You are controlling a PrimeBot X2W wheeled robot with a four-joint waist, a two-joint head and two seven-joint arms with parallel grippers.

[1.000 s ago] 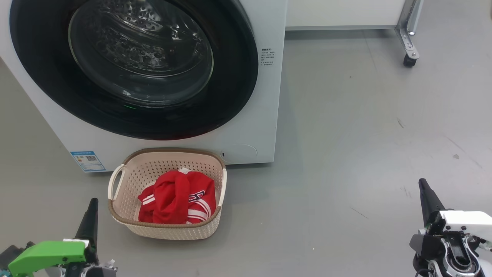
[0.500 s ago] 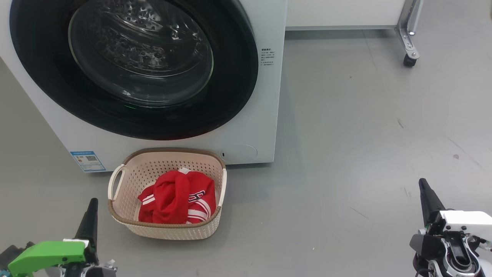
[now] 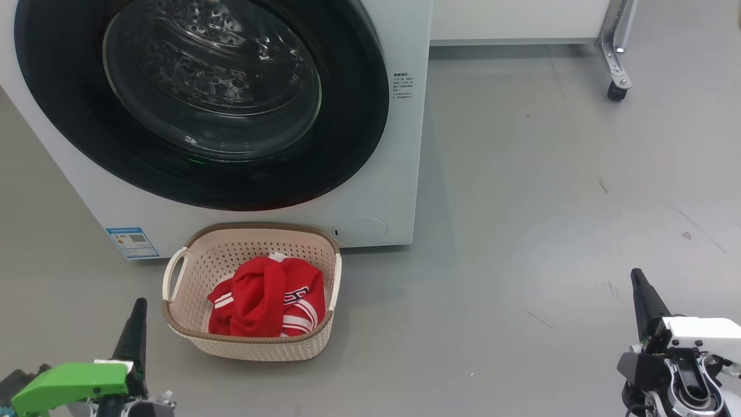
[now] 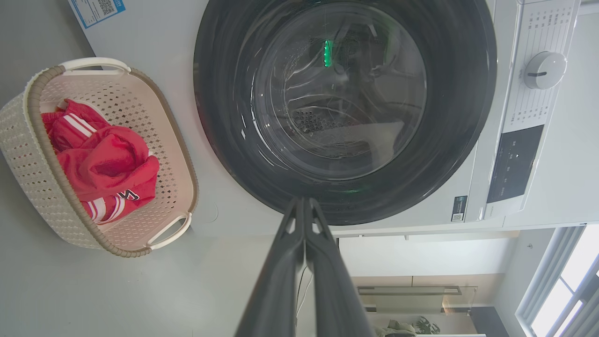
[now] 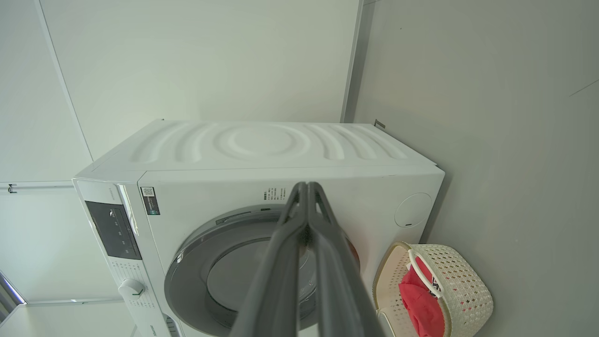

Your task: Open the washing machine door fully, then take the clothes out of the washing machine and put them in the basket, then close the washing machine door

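Observation:
The white washing machine (image 3: 382, 174) fills the upper left of the head view, and its black-rimmed glass door (image 3: 208, 98) lies flush against the front, closed. Right in front of it on the floor stands the cream basket (image 3: 191, 278) with the red striped clothes (image 3: 266, 298) lying inside. My left gripper (image 3: 138, 313) is shut and empty at the lower left, just left of the basket. At the lower right my right gripper (image 3: 638, 284) is shut and empty, far from the washer. In the left wrist view the door (image 4: 344, 107), basket (image 4: 173, 140) and clothes (image 4: 103, 164) show beyond my shut left gripper (image 4: 303, 201).
Grey floor stretches open to the right of the washer. A white cabinet on a metal leg with a caster (image 3: 616, 90) stands at the back right. The washer's control panel and dial (image 4: 543, 70) are in the left wrist view.

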